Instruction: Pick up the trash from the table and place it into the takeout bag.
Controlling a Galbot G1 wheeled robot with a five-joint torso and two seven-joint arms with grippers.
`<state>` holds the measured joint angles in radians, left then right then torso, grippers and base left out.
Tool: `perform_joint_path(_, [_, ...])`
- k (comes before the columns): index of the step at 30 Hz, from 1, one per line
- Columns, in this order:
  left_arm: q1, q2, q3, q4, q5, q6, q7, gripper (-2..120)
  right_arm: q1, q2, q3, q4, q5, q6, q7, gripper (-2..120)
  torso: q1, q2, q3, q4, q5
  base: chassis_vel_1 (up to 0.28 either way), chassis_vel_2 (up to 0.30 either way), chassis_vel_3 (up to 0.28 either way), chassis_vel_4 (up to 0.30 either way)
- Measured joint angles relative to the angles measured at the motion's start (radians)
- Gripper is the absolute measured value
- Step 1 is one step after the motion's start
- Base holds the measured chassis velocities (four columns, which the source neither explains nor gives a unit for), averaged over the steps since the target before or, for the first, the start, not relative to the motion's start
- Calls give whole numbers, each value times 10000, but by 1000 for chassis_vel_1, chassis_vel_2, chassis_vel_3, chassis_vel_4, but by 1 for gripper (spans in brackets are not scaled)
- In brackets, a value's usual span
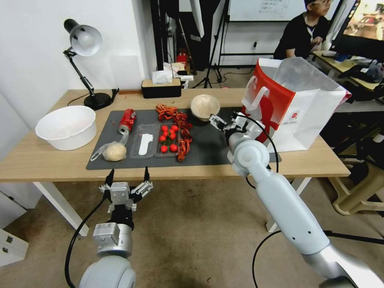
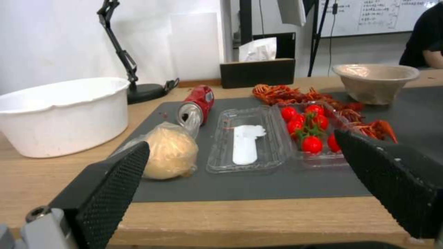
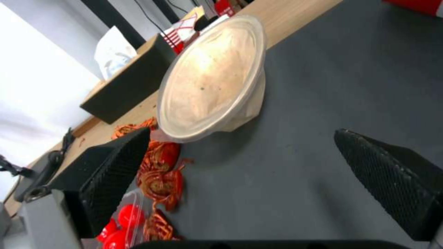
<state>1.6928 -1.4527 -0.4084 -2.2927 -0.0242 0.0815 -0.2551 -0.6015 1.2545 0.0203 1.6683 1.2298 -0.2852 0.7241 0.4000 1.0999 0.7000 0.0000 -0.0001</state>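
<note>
The red-and-white takeout bag (image 1: 296, 108) stands open at the table's (image 1: 48, 160) right end. On the dark mat (image 1: 208, 148) lie a beige bowl (image 1: 205, 106), a crushed red can (image 1: 127, 120), and a clear bag with a beige lump (image 1: 114, 152). My right gripper (image 1: 226, 121) hovers open over the mat between bag and bowl, facing the bowl (image 3: 212, 76), its fingers (image 3: 115, 166) apart and holding nothing. My left gripper (image 1: 128, 174) hangs open just in front of the table's front edge, facing the lump bag (image 2: 171, 152) and the can (image 2: 198, 103).
A clear clamshell tray (image 1: 150, 144) with red tomatoes and a scatter of red crayfish shells (image 1: 176, 118) lie mid-mat. A large white bowl (image 1: 66, 127) sits at the left. A desk lamp (image 1: 84, 40) and a tissue box (image 1: 161, 87) stand along the back edge.
</note>
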Motion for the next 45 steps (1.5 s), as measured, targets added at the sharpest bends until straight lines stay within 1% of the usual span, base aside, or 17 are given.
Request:
perform_joint_path(4, [58, 2, -42, -52, 0, -2, -1, 100, 304, 127, -34, -253, 244, -120, 243, 100, 0, 0, 0, -2, 0, 0, 0, 0, 0])
perform_joint_path(10, [134, -63, -9, -144, 40, -8, 0, 100, 675, 385, -98, -696, 457, -180, 546, 100, 0, 0, 0, 0, 0, 0, 0, 0, 0])
perform_joint_path(22, [171, -91, 22, -171, 70, -10, 2, 100, 843, 518, -142, -901, 554, -187, 696, 100, 0, 0, 0, 1, 1, 0, 0, 0, 0])
perform_joint_path(24, [231, -117, 26, -181, 88, -41, 8, 100, 1126, 620, -316, -1156, 725, -190, 950, 100, 0, 0, 0, 0, 0, 0, 0, 0, 0])
perform_joint_path(31, [269, -133, 26, -239, 89, -68, 9, 100, 1429, 708, -356, -1403, 1024, -187, 1180, 100, 0, 1, 0, -1, 1, 0, 0, 0, 0])
perform_joint_path(34, [250, -140, 8, -245, 89, -72, 8, 100, 1709, 865, -287, -1762, 1332, -172, 1452, 100, 0, 2, 0, 1, 0, 0, 0, 0, 0])
perform_joint_path(37, [192, -177, 16, -200, 81, -74, 8, 100, 2109, 1112, -84, -2430, 2100, -165, 1880, 100, 0, 2, 0, 0, 1, 0, 0, 0, 0])
perform_joint_path(45, [188, -162, 15, -172, -90, -75, -2, 100, 2612, 1487, 200, -3256, 2957, -277, 1828, 100, 0, 2, -1, -1, 0, 0, 0, 0, 0])
